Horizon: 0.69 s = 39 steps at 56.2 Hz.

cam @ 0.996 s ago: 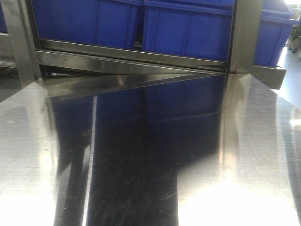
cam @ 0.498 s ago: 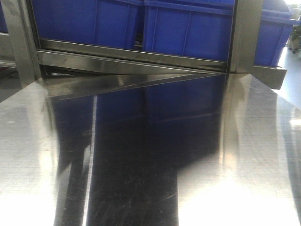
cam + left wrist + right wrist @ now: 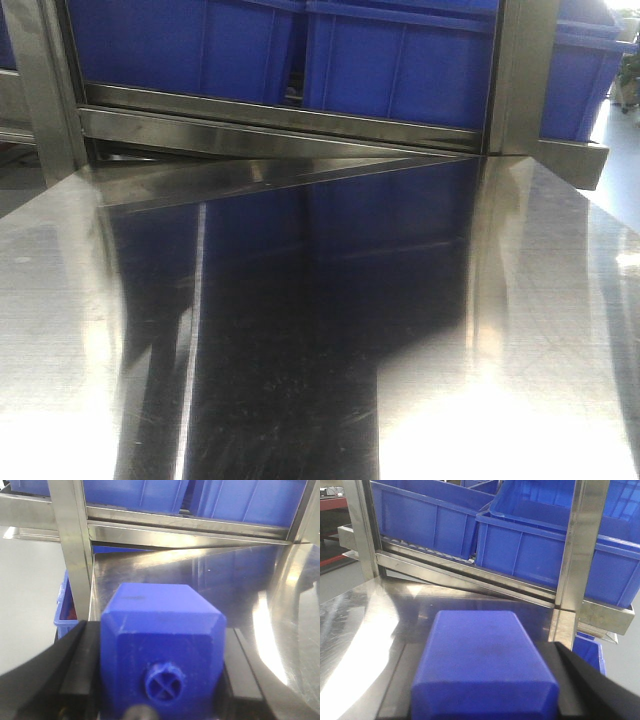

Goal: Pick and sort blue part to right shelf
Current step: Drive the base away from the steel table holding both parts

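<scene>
Facing the right shelf (image 3: 75,545), the left gripper (image 3: 162,645) is pinching the blue part (image 3: 160,612) by its flat sides and the right gripper (image 3: 482,685) is clamping a similar block (image 3: 480,650), both looking rigid, light, slick.

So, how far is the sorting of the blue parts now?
Done: picking. The left gripper holds a blue part, and the right gripper holds a second blue part. In hand: both face the shelf across the steel table. Left: neither part is in a blue bin yet.
</scene>
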### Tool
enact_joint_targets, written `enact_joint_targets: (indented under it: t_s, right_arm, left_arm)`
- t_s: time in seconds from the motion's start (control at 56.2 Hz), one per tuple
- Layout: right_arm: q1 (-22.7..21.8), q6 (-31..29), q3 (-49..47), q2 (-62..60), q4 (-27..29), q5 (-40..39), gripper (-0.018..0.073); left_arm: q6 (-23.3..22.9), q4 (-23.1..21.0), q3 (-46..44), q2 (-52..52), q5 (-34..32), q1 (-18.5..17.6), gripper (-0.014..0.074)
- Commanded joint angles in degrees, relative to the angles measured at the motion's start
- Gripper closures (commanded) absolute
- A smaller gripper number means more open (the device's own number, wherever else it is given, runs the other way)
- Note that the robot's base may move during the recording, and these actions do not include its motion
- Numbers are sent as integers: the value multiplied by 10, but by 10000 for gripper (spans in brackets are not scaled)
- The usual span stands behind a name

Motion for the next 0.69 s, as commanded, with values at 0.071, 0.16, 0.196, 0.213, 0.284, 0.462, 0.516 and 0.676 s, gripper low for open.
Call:
enact_joint_targets:
  t_s: [0.071,0.16,0.196,0.213,0.284,0.462,0.516,0.676]
  right_arm:
    - [1,-4,-17,6,-16,-56,365]
    - [1,-4,-17,7,-16,-56,365]
    - [1,-4,-17,7,-16,-56,365]
    - [1,-4,-17,7,-16,-56,365]
    - [1,-4,-17,7,-16,-56,365]
    - [1,-4,-17,7,-16,-56,365]
    - [1,-4,-17,7,-16,-56,365]
    - [1,-4,-17,7,-16,-56,365]
  left_arm:
    - [1,-7,-17,4,-50,-2,354]
    - [1,-7,-17,4,-50,-2,354]
    - [1,-7,-17,4,-50,-2,354]
    - [1,-7,-17,4,-50,-2,354]
    - [1,-7,-17,4,-50,-2,354]
    - [1,-7,-17,4,-50,-2,354]
    - [1,-7,-17,4,-50,-2,354]
    - [1,-7,-17,4,-50,-2,354]
